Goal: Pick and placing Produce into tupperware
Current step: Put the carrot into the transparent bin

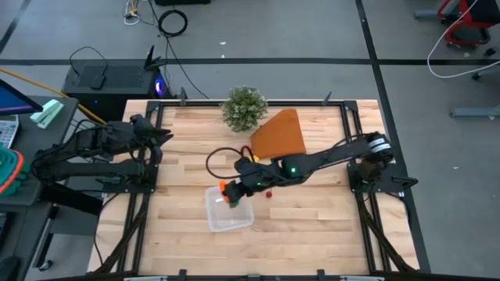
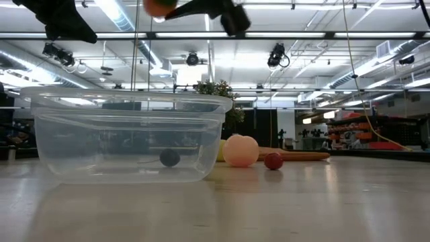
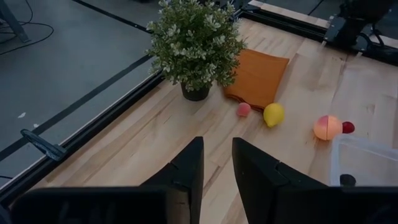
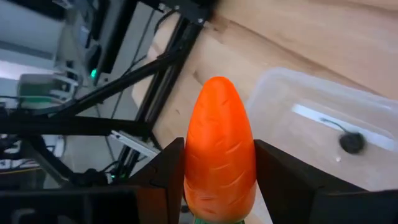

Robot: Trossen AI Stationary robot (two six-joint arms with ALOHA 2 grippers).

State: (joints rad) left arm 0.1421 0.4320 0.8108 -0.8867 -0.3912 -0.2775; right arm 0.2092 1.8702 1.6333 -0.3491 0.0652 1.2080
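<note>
My overhead camera looks straight down on the whole table (image 1: 312,226). My low one sits at tabletop level, close against the tupperware (image 2: 127,138), facing the room. The left wrist camera looks across the table; the right wrist camera looks across toward the table edge and the floor beyond. All four share the tupperware.

The setting is a robotics lab or workshop. Indicators: a butcher-block table (image 1: 312,226) in a black metal frame (image 1: 144,148), grey taped concrete floor (image 1: 312,31), loose cables (image 1: 172,22), exposed ceiling strip lights (image 2: 302,35), and neighbouring equipment benches.
</note>
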